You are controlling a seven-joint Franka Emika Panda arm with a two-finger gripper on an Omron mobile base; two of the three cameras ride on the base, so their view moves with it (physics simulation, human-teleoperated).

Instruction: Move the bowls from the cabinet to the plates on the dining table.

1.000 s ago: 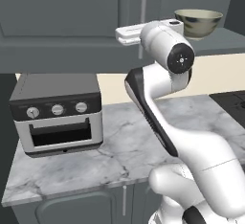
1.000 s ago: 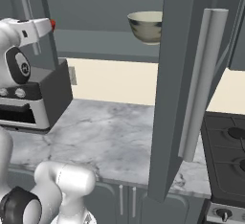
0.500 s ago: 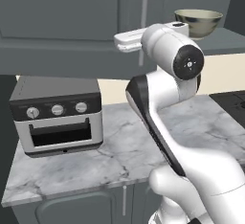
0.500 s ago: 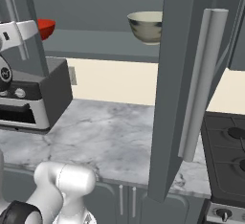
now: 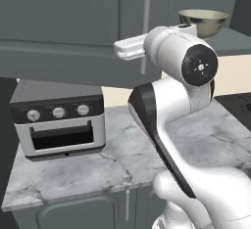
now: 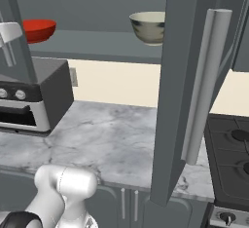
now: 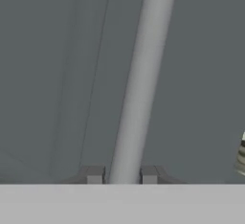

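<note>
The pincer (image 7: 122,175) is closing around the cabinet's silver bar handle (image 7: 139,84), a fingertip (image 7: 94,175) sitting on either side. The cream bowl (image 6: 148,27) and red bowl (image 6: 37,29) are sitting apart on the cabinet shelf (image 6: 97,47). No writing is legible anywhere.

The big shiny white robot arm (image 5: 176,105) is showing fat round parts, black bands between them, and a black round cap.
</note>
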